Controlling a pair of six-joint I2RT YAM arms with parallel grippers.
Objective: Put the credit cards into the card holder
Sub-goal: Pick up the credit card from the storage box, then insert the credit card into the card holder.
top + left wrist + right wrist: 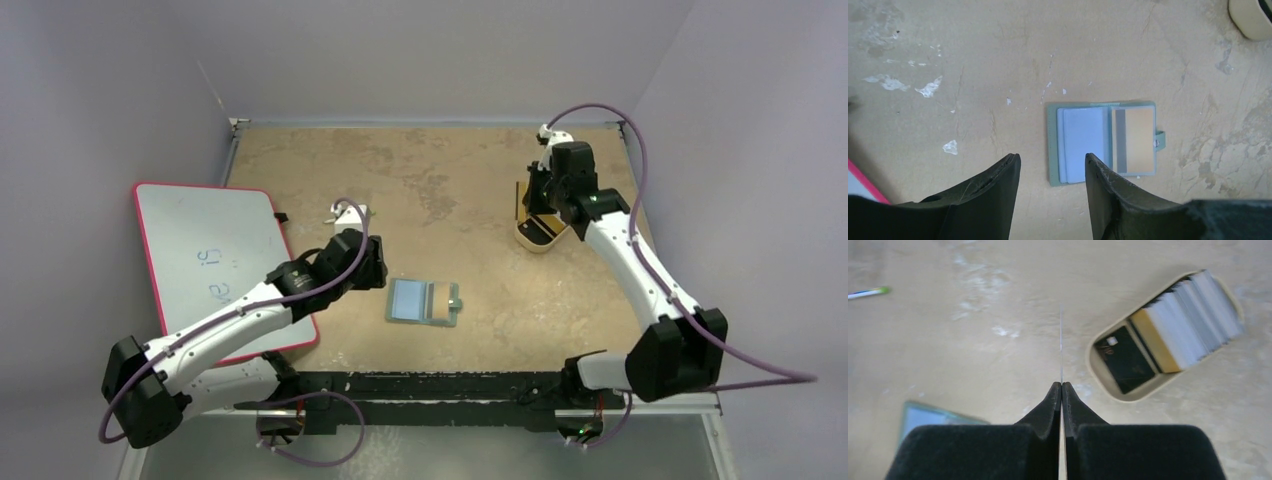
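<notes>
The card holder (424, 301) lies open on the table, pale blue pockets on its left half. A yellow-orange card (1135, 140) sits in its right clear pocket, next to the snap tab. It also shows in the left wrist view (1078, 145) and as a blurred corner in the right wrist view (928, 417). My left gripper (1053, 160) is open and empty, just left of the holder (380, 270). My right gripper (1061, 385) is shut on a card (1061, 345) seen edge-on, held above the table beside the tan tray (519, 200).
The tan rounded tray (1098, 375) holds several more cards, black, yellow-orange and white-grey (1188, 320); it stands at the right back (526, 238). A red-edged whiteboard (215, 260) lies at the left. A pen (868, 292) lies at the far left of the right wrist view.
</notes>
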